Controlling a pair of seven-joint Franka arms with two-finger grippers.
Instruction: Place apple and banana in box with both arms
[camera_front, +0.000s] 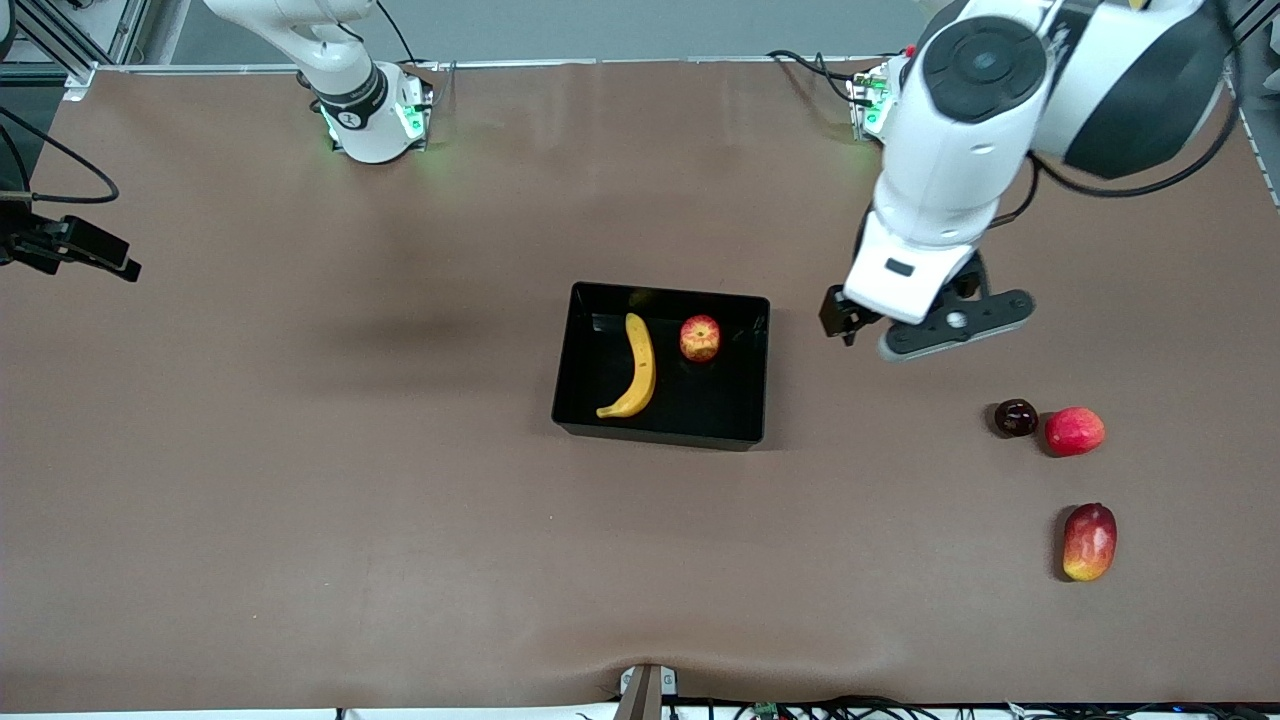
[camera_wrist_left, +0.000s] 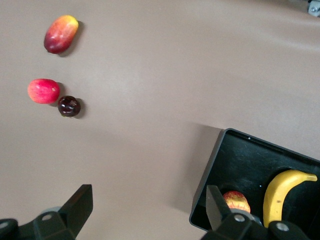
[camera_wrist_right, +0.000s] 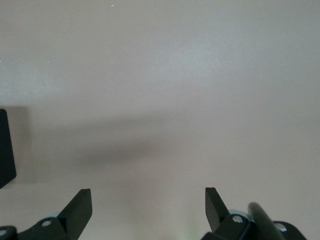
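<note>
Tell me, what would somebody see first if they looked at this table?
Probably the black box in the middle of the table, with the yellow banana and the apple lying in it side by side. Next, the big left arm, its open left gripper hanging over bare table beside the box. Three more fruits sit near the left arm's end.

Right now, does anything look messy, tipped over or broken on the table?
Nothing stands out. The banana and the apple lie side by side in the black box, which sits flat. Three other fruits rest on the table toward the left arm's end. Both claws, left and right, are open and empty.
</note>
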